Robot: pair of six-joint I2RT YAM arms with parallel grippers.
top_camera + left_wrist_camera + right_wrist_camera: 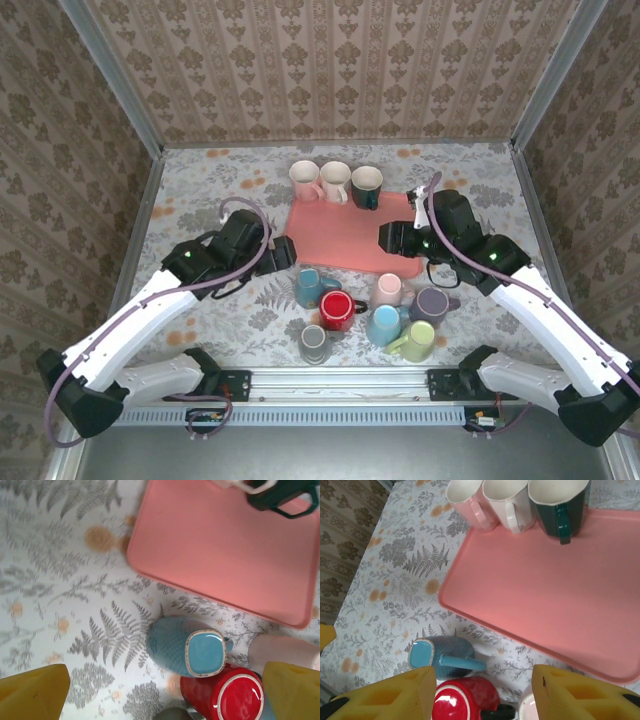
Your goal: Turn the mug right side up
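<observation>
Going by the layout: bring the wide-spread left end effector (162,692) down squarely on the teal mug (172,645), base showing beside the pink tray (225,555), crowded by the red mug (235,695); lift clear before rotating. Right end effector (482,695) half-spread, empty.

Teal mug, bottom up on the patterned table

The dark teal mug (308,287) stands upside down on the table, just off the near edge of the pink tray (345,240) and not on it. Its speckled body (167,642) tapers up to a lighter blue, squarish base (205,653) ringed with a pale edge, and that base faces upward. The mouth is out of sight underneath. A lighter teal handle (462,663) juts out sideways, towards the red mug (337,310) right beside it.
</observation>
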